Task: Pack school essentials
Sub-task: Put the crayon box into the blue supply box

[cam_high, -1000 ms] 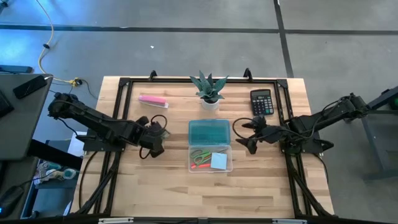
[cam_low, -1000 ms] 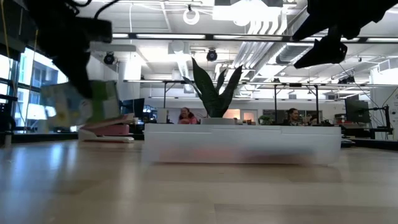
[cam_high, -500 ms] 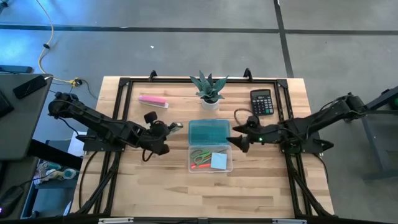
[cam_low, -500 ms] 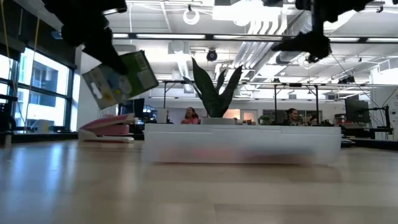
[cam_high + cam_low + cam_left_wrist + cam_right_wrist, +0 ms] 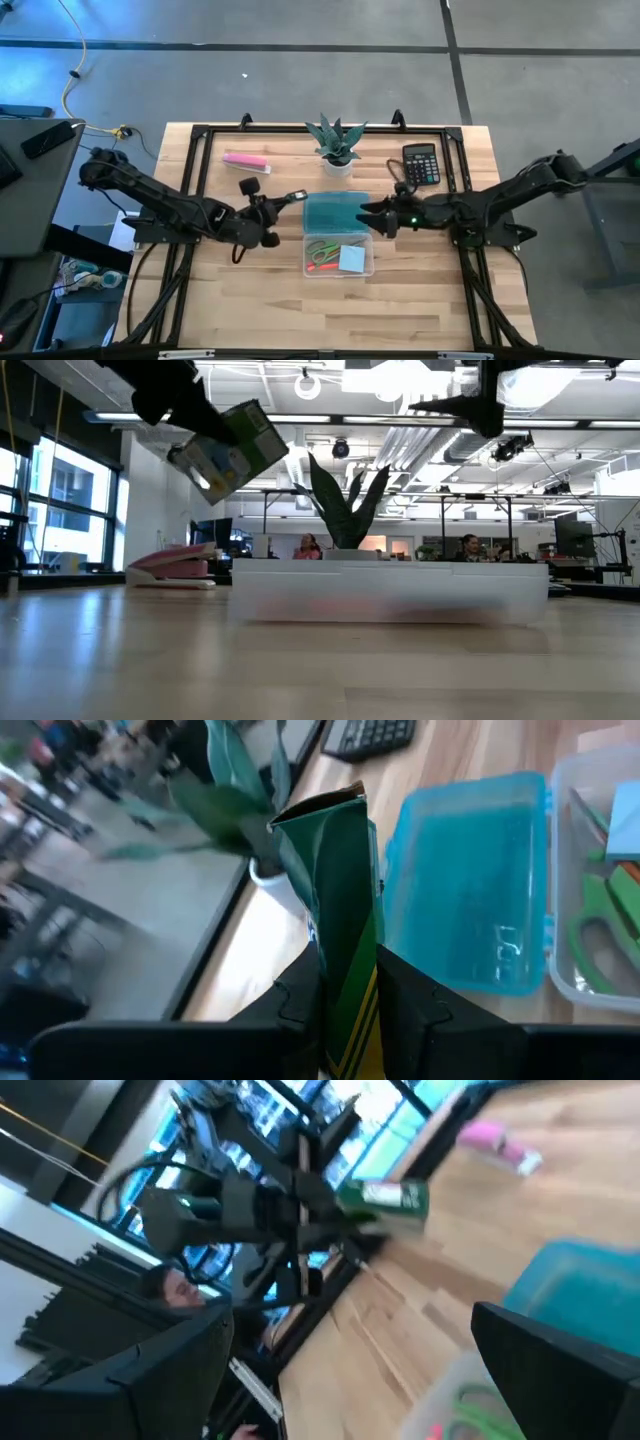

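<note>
Left gripper [image 5: 268, 212] sits at 9 o'clock of the clear pencil case [image 5: 338, 256], fingers clamped on a small green box [image 5: 335, 910], likely a crayon or pencil carton. In the left wrist view the two dark fingers pinch the carton's broad faces near its base. In the low view the carton [image 5: 228, 450] hangs tilted, well above the tabletop. Carried high, probably to pass over the case wall.

Pencil case: base tray open toward 6 o'clock, blue lid [image 5: 336, 211] folded flat toward 12 o'clock. Inside the tray: green-handled scissors [image 5: 321, 248], a red-orange pen [image 5: 324, 262] just beside them, and a light-blue sticky pad [image 5: 352, 259] on the 3 o'clock side. The open lid leaves the tray free for loading from above.

Right gripper [image 5: 373, 216] hovers at the lid's 3 o'clock edge, fingers spread apart and holding nothing. Its wrist view looks across the lid toward the left arm and the carton [image 5: 392, 1195]. My guess: it is placed to steady the case or receive the carton.

Off-task items: potted plant [image 5: 336, 143] at 12 o'clock of the case, black calculator [image 5: 421, 164] at 2 o'clock, flat pink bar [image 5: 245, 161] at 10 o'clock.

Judgement: carton still to go in; the tray has little free floor, so fit looks tight.
</note>
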Tool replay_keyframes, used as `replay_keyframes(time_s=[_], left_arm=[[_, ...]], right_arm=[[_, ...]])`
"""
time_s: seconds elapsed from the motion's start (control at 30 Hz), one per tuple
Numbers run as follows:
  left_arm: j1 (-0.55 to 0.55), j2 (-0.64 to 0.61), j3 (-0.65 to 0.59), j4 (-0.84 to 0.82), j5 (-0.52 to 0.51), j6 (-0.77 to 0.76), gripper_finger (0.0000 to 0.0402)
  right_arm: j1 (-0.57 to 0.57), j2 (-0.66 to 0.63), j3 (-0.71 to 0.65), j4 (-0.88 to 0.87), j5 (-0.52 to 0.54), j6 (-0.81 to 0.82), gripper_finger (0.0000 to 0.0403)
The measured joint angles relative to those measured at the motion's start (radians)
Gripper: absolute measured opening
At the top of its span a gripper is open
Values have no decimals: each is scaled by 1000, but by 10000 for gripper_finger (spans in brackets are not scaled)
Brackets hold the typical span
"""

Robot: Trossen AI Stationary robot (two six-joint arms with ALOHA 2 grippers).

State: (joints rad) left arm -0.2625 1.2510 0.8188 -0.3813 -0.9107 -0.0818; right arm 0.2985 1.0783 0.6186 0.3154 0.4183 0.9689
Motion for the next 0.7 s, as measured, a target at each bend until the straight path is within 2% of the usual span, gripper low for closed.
replay_keyframes(time_s=[0.13,0.3,0.53,0.7], left_arm=[[-27,28,1,62,-76,78,56],[-50,81,1,110,-164,155,56],[-79,182,0,221,-298,284,56],[-99,259,0,350,-394,407,56]], right_arm=[[24,88,0,15,0,92,400],[45,209,0,155,-10,193,400],[45,334,0,383,-78,205,400],[35,381,0,424,-74,204,400]])
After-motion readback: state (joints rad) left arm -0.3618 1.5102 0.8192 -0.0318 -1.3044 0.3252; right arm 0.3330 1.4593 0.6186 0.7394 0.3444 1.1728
